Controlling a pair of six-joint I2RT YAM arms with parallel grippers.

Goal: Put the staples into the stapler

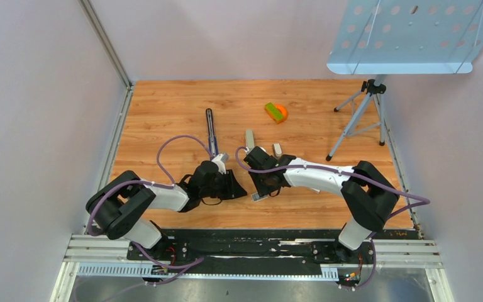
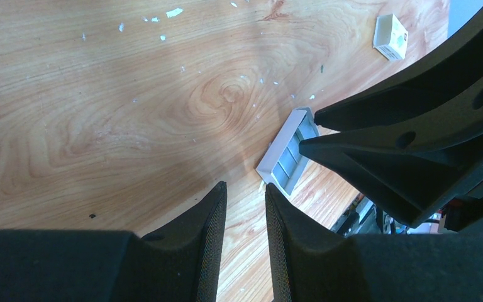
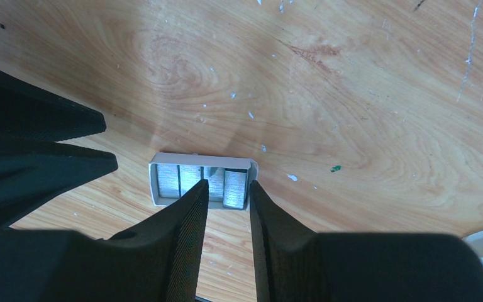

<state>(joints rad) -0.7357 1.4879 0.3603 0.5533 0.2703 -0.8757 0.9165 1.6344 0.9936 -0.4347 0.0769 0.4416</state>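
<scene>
on the wooden table [image 3: 365, 94], between the two grippers | staples [image 3: 166, 181]: silvery strips lay in a small white tray [image 3: 201, 157] | right gripper [image 3: 227, 184]: tips at the tray, jaws narrowly apart, grip on a strip could not be told | left gripper [image 2: 245, 187]: just beside, jaws narrowly apart, bare wood between

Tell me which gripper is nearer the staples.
Right. The right gripper has its fingertips at the staples in their white tray; the left gripper sits beside the tray, apart.
</scene>
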